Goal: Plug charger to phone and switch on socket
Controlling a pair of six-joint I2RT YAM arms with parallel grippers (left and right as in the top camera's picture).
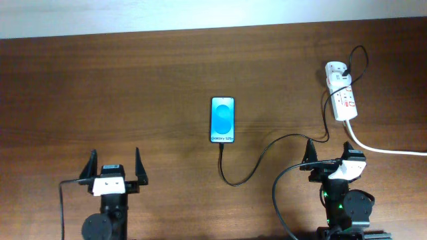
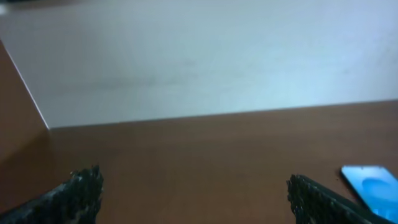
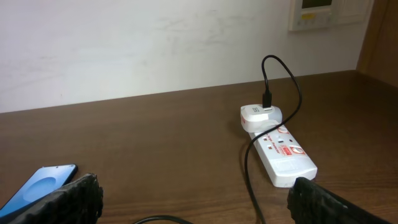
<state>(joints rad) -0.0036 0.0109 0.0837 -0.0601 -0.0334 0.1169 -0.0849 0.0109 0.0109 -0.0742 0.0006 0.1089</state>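
Observation:
The phone (image 1: 223, 120) lies flat at mid-table with its blue screen lit. It also shows in the left wrist view (image 2: 373, 186) and in the right wrist view (image 3: 37, 186). The charger's thin black cable (image 1: 267, 150) runs from the phone's near edge, loops toward me and rises to a white adapter (image 3: 261, 115) on the far end of the socket (image 1: 343, 97). I cannot tell if the tip is inside the phone. The socket also shows in the right wrist view (image 3: 283, 152). My left gripper (image 1: 115, 170) is open and empty, left of the phone. My right gripper (image 1: 327, 157) is open and empty, near the socket's cord end.
The socket's thick white cord (image 1: 387, 150) runs off the right edge past my right gripper. The black cable (image 3: 249, 180) crosses the table between my right fingers. A white wall stands behind the table, with a wall panel (image 3: 320, 12) on it.

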